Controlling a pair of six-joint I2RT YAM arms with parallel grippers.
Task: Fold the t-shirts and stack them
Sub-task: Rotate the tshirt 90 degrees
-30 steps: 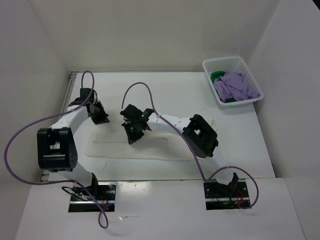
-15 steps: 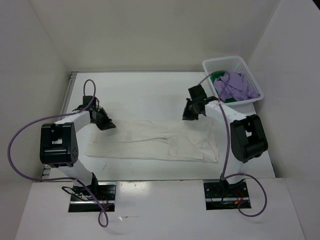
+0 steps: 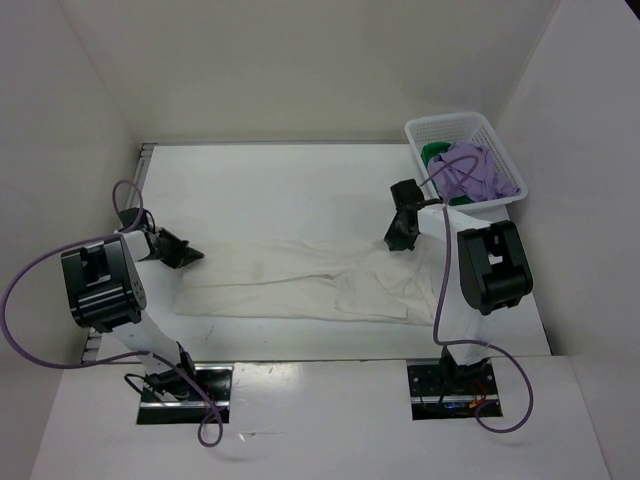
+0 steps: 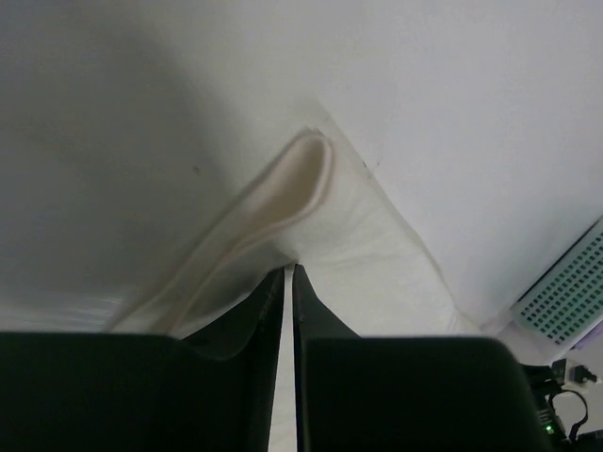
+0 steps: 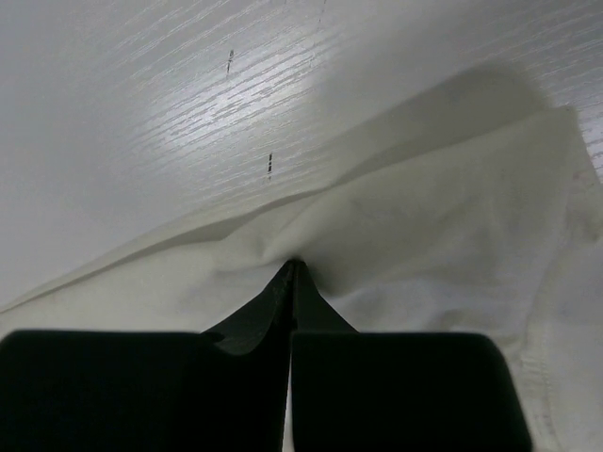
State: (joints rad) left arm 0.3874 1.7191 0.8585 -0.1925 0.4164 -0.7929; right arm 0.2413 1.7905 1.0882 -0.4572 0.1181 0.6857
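Leftmost, the plain pale left wall [image 3: 70, 120] meets the white worktop [image 3: 280, 190], a matte surface with a faint wood-like grain and a few small dark marks (the right wrist view shows these best). Just inside that wall the left end effector [image 3: 186, 252] sits low over the worktop. Its jaws are almost together, with nothing held between them, just over a corner of the white t-shirt [image 3: 300, 288]. The shirt lies stretched in a long, narrow band across the middle of the worktop, rumpled and doubled over toward its right end. There the right end effector [image 3: 398, 238] has its jaws fully together, empty at the shirt's far edge, and the cloth lies under the tips. Further right, at the back corner, a white lattice basket [image 3: 440, 126] holds the lavender t-shirt [image 3: 475, 172], heaped over the green t-shirt [image 3: 433, 153]. The back wall [image 3: 300, 70] and right wall [image 3: 585, 150] are equally pale and bare.
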